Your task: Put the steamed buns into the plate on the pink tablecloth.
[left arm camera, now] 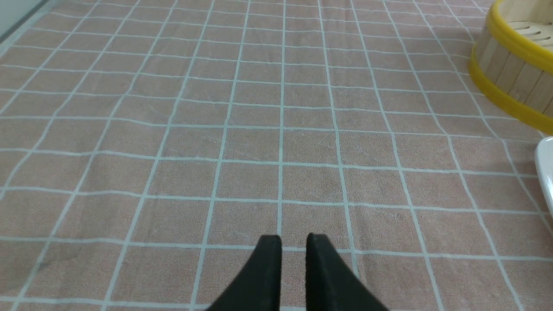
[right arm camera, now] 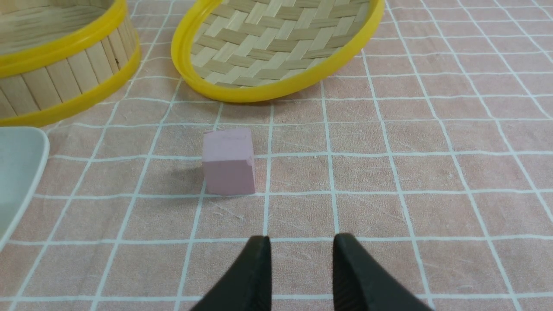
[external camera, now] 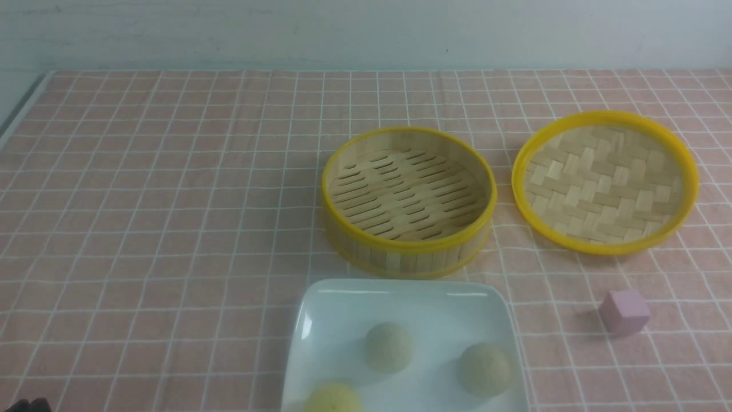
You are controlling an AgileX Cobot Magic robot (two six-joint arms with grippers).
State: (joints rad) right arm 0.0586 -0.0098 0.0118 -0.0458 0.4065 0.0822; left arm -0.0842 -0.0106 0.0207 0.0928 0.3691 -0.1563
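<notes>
Three steamed buns [external camera: 389,346] [external camera: 484,369] [external camera: 333,399] lie in the white square plate [external camera: 320,297] at the near middle of the pink tablecloth [external camera: 171,200]. The front one is cut by the frame edge. My left gripper [left arm camera: 293,242] hovers low over bare cloth left of the plate, its jaws nearly together and empty; the plate's rim [left arm camera: 545,172] shows at that view's edge. My right gripper [right arm camera: 301,242] is open and empty over cloth right of the plate [right arm camera: 17,172], just short of the pink-purple cube [right arm camera: 228,162].
The slatted bamboo steamer basket [external camera: 407,252] stands empty behind the plate and shows in both wrist views [left arm camera: 510,77] [right arm camera: 56,73]. The woven lid [external camera: 605,182] lies upside down to its right [right arm camera: 276,39]. The cube [external camera: 624,311] sits near the right front.
</notes>
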